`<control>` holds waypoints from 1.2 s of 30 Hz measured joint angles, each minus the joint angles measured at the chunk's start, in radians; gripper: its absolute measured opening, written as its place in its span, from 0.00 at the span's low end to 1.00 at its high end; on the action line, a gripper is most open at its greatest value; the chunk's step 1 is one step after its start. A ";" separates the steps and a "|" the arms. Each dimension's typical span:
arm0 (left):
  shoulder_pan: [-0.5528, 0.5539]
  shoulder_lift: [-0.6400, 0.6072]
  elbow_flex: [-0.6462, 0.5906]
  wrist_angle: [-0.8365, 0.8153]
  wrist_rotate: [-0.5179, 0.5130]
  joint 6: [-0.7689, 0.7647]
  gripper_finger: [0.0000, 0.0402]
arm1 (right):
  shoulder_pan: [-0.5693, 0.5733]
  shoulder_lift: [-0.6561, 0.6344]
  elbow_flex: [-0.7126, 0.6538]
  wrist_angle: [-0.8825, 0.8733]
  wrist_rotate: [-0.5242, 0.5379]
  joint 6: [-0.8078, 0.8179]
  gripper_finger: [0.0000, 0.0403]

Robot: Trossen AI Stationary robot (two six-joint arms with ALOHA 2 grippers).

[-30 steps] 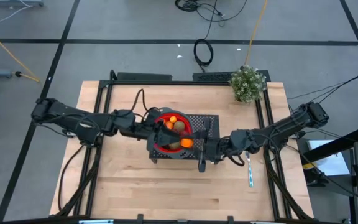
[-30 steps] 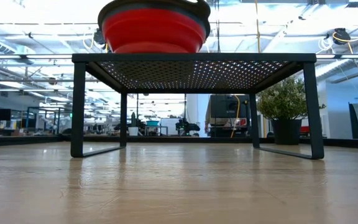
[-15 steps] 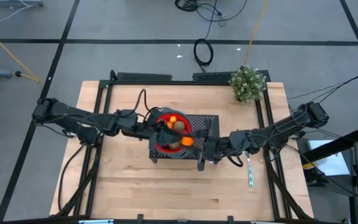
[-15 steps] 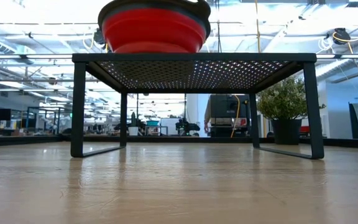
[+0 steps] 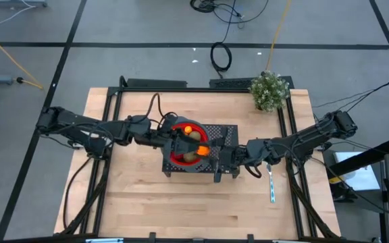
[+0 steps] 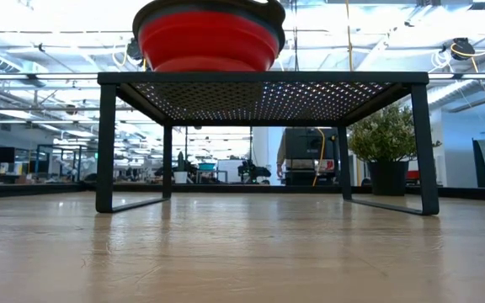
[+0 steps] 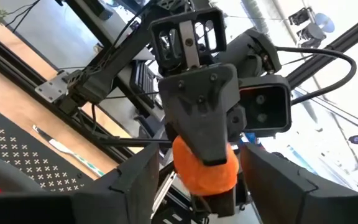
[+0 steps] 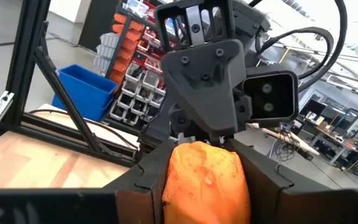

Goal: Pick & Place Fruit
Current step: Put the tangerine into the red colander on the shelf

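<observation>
Orange fruit (image 8: 205, 177) above red bowl (image 5: 179, 156) on rack (image 5: 223, 131), bench (image 5: 181, 209) centre; pinched by right fingers (image 5: 211, 154) at 3 o'clock. Left fingers (image 5: 183, 140) at 9 o'clock, spread beside it.

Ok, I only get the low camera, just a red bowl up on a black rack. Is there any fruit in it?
Observer: Yes. From above, an orange ball and a brown fruit lie in the red bowl.
Operator: Where are the pincers?
Observer: Both are over the bowl on the rack. The right pincer grips an orange piece.
Operator: And the left one?
Observer: The left pincer faces it from the other side of that piece.
</observation>
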 joint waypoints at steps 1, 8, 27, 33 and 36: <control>0.002 0.000 0.000 -0.001 0.000 0.000 0.57 | -0.002 0.000 0.000 -0.001 -0.003 0.000 0.33; 0.004 0.000 0.000 0.006 0.000 0.006 0.65 | -0.028 0.001 0.000 -0.003 -0.027 0.001 0.33; 0.017 0.000 0.000 -0.014 -0.003 0.060 0.65 | -0.080 0.016 0.001 0.016 -0.108 0.064 0.33; 0.026 0.000 0.000 -0.044 -0.003 0.054 0.62 | -0.081 0.017 0.001 0.010 -0.129 0.074 0.33; 0.027 0.000 0.000 -0.045 -0.002 0.053 0.57 | -0.086 0.017 0.001 0.013 -0.128 0.075 0.33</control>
